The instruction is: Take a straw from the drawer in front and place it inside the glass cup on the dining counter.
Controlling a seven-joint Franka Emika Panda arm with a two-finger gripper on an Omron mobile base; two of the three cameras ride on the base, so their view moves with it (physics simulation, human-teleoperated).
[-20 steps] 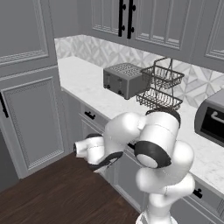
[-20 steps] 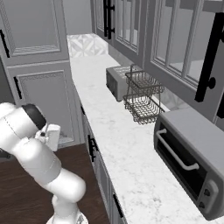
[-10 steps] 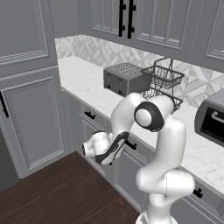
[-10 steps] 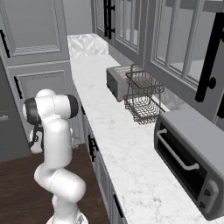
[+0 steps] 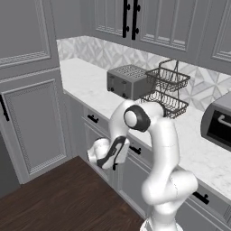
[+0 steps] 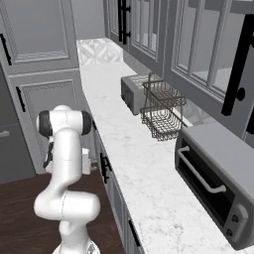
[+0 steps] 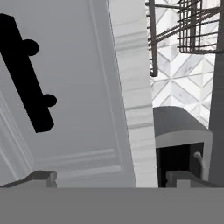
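Observation:
My gripper [image 5: 114, 156] hangs low in front of the cabinets under the worktop, its jaws wide open and empty. It points at the shut drawer [image 5: 138, 154], a framed grey front with a short black bar handle [image 5: 134, 149]. The hand view looks along that front, with the drawer [image 7: 78, 109] close ahead, its handle [image 7: 27, 72] at upper left and my gripper [image 7: 113, 179] a little short of it. From the right, the gripper [image 6: 88, 163] sits beside the drawer handle [image 6: 104, 166]. The straw is hidden. The glass cup and dining counter are out of view.
On the marble worktop [image 5: 90, 88] stand a toaster [image 5: 128, 81], a two-tier wire basket [image 5: 168, 90] and a toaster oven [image 5: 219, 124]. A tall grey cabinet [image 5: 31, 122] closes the left side. Dark wood floor [image 5: 54, 203] lies open below the arm.
The arm has unfolded from a low crouch and risen upright. The hand has swung round and now faces the drawer front, with the jaws still open.

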